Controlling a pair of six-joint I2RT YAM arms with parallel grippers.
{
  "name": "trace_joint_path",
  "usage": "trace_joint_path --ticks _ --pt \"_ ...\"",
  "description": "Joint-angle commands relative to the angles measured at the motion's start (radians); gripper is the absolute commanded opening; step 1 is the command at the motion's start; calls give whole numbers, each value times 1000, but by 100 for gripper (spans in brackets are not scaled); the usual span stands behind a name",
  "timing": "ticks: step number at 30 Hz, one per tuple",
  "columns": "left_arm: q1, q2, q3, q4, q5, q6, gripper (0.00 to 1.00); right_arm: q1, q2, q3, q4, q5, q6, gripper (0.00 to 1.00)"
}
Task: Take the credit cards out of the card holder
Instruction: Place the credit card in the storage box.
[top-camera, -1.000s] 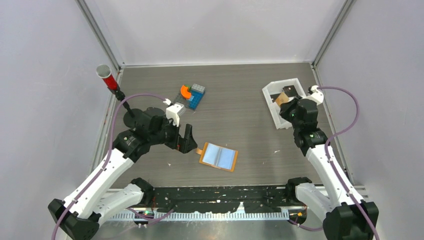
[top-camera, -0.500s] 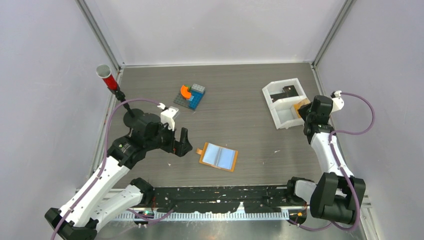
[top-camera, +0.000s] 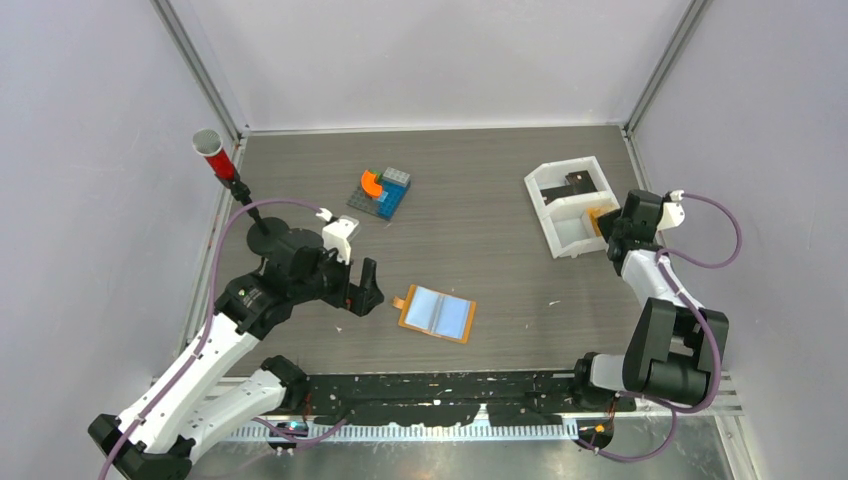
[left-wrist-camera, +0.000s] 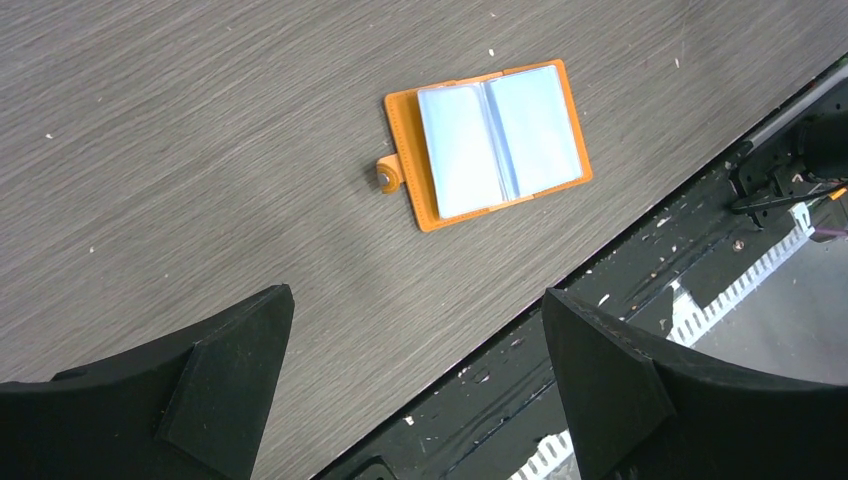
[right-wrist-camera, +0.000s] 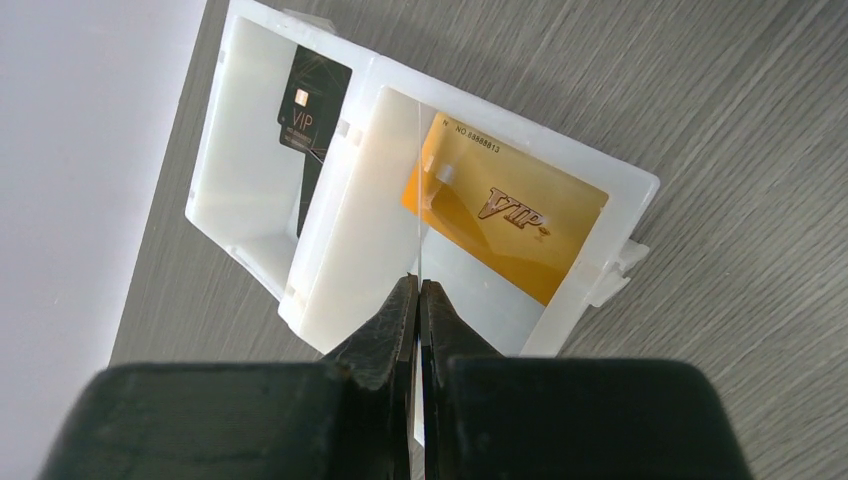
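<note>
The tan-orange card holder (top-camera: 437, 313) lies open and flat, pale blue sleeves up, tab to the left; it also shows in the left wrist view (left-wrist-camera: 490, 140). My left gripper (top-camera: 365, 285) is open and empty, just left of it (left-wrist-camera: 415, 300). My right gripper (right-wrist-camera: 418, 285) is shut on a thin pale card (right-wrist-camera: 419, 190) seen edge-on, above the white tray (right-wrist-camera: 350, 230). A black credit card (right-wrist-camera: 312, 105) leans in the far compartment and a gold card (right-wrist-camera: 510, 225) lies in the near one. In the top view the right gripper (top-camera: 612, 225) sits at the tray's (top-camera: 545, 215) right side.
A cluster of orange, blue and grey blocks (top-camera: 380, 190) sits at the back centre. A red cup on a black stand (top-camera: 212, 150) is at the back left. A black rail (top-camera: 450, 395) runs along the near table edge. Walls close in left, right and behind.
My right arm has swung from over the tray's near compartment to the tray's right side and folded back. My left gripper has drawn slightly away from the holder's tab.
</note>
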Motion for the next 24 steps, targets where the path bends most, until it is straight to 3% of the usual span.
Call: trace_joint_path --ticks 1,12,17,24 --pt "-4 -16 11 -4 -35 14 99 -7 24 37 66 -9 58 6" --pt "-9 -10 16 -14 -58 21 99 -37 71 33 95 -35 94 13" --pt "-9 -10 17 -24 -83 23 99 -46 70 27 88 -40 95 22" --pt "-9 -6 21 -28 -92 24 99 -54 66 35 59 -25 87 24"
